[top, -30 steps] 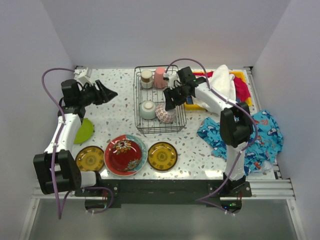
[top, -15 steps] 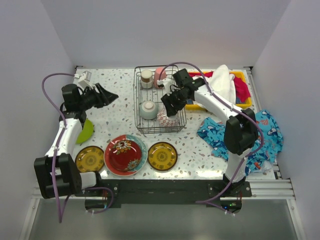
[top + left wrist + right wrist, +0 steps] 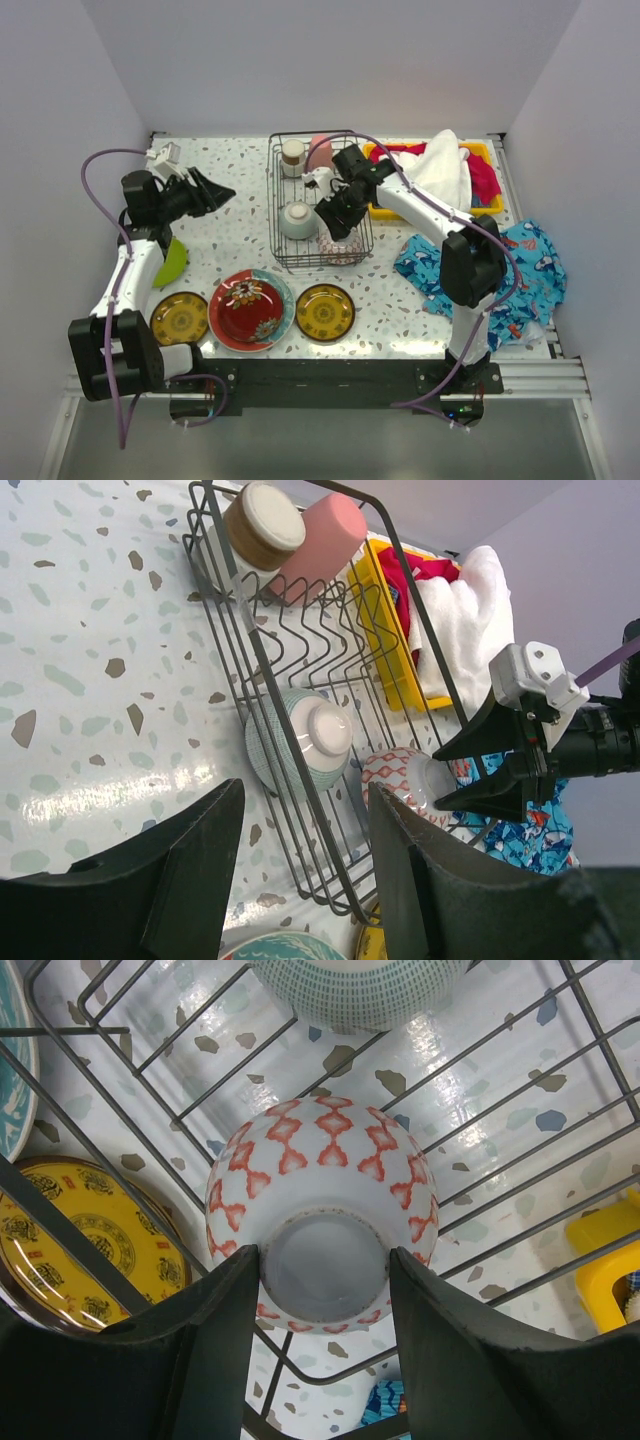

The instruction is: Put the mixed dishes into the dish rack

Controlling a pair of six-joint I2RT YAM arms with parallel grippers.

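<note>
The dark wire dish rack (image 3: 285, 262) stands at the table's middle back. In it are a pale green bowl (image 3: 296, 220), a red-patterned bowl (image 3: 345, 248), a pink cup (image 3: 320, 150) and a cream and brown cup (image 3: 292, 157). My right gripper (image 3: 335, 218) is closed on the patterned bowl inside the rack. In the right wrist view its fingertips straddle the foot ring of the upturned patterned bowl (image 3: 320, 1160). My left gripper (image 3: 222, 190) is open and empty, left of the rack. A red teal-rimmed plate (image 3: 251, 308), two amber plates (image 3: 180, 317) (image 3: 324, 311) and a lime-green plate (image 3: 170, 262) lie on the table.
A yellow bin (image 3: 478, 149) with white cloth (image 3: 445, 170) and red cloth stands right of the rack. A blue fish-print cloth (image 3: 500, 270) lies at the front right. The left wrist view shows the rack's rim (image 3: 325, 830) between my left fingers, and the right gripper (image 3: 440, 778).
My right gripper has moved slightly toward the front of the rack, with the patterned bowl. The left arm has barely shifted.
</note>
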